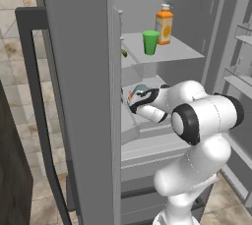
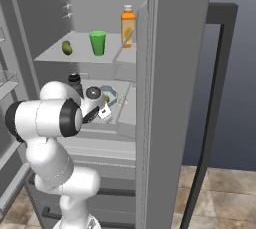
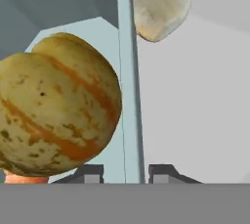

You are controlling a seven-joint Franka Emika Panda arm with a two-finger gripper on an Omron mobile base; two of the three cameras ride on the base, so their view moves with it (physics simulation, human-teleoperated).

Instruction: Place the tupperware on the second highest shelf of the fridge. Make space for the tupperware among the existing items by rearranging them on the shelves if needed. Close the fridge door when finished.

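Gripper jaws stand narrowly apart astride the tupperware wall, on the fridge shelf.

The left base view looks forward and down from behind the arm's left, past a door of the fridge into its interior; the right base view does likewise from the right; both share the shelves and arm; the hand view sits very close against the tupperware.
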